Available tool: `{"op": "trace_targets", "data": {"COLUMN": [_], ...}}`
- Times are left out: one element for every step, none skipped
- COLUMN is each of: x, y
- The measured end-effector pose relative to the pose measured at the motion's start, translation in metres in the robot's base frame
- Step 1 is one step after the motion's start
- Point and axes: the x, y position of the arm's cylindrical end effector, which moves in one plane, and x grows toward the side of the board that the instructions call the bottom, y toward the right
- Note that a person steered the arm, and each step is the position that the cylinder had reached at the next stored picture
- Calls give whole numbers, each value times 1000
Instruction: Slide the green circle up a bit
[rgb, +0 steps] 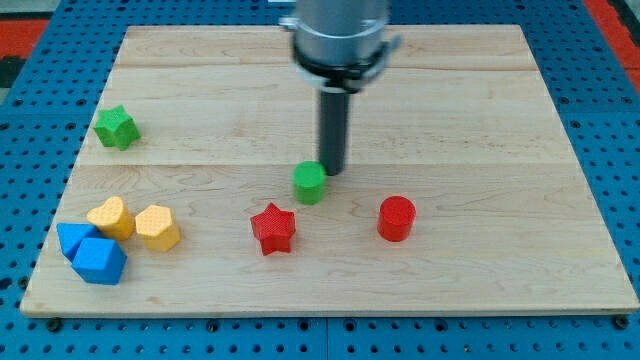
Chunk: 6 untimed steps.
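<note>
Observations ran from the view's bottom toward its top, with clock directions read on the view: 12 at the top, 3 at the right.

On the wooden tabletop (480, 110), nearest the bottom-left corner, two blue blocks (92, 255) sat touching each other. Just at their 1 o'clock lay two yellow blocks, a rounded one (110, 217) and a faceted one (157, 227), side by side and touching or nearly so.

Near the centre, the red star (273, 228) stood alone. At its 3 o'clock, well apart, stood the red cylinder (396, 218).

The green circle (310, 183) was found near the middle of the tabletop, at the red star's 1 o'clock and close to it without contact.

My tip (331, 171) rested at the green circle's 1 o'clock, just beside or touching its upper right edge; contact could not be confirmed. The dark rod rose from there to the metal mount (340, 40) at the top edge.

No gripper was fitted; the arm ended in the rod alone, holding nothing.

The green star (116, 127) lay farthest, near the left edge, at the green circle's 10 o'clock and well apart.
</note>
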Motion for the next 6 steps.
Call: {"op": "trace_targets", "data": {"x": [7, 56, 47, 11, 7, 7], "y": [46, 36, -42, -65, -65, -48]}}
